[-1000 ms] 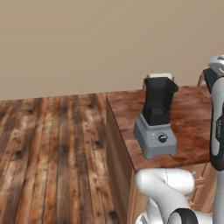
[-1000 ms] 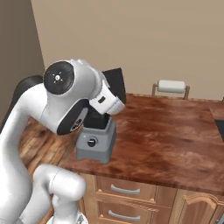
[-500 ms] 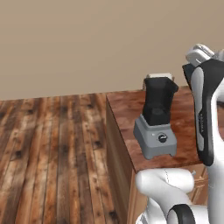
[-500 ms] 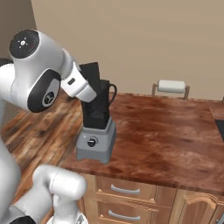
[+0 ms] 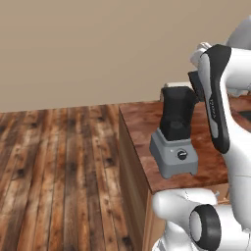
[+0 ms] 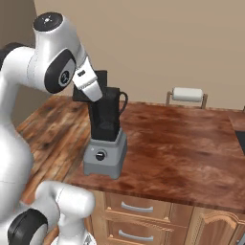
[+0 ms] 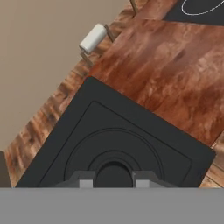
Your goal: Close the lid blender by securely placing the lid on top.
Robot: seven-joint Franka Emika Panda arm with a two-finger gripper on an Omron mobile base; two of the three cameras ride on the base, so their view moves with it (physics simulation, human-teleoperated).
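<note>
The thin, stiff, probably light lid is held clamped by its center knob between the gripper fingers, carried steeply tilted by the top of the blender jar.

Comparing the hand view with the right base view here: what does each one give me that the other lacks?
Hand view: the lid, its ringed top face pinched by the claw. Right base view: the blender with its open jar, its knob, and drawers below. Both: the lid, the paper towel roll and the wooden counter.
</note>
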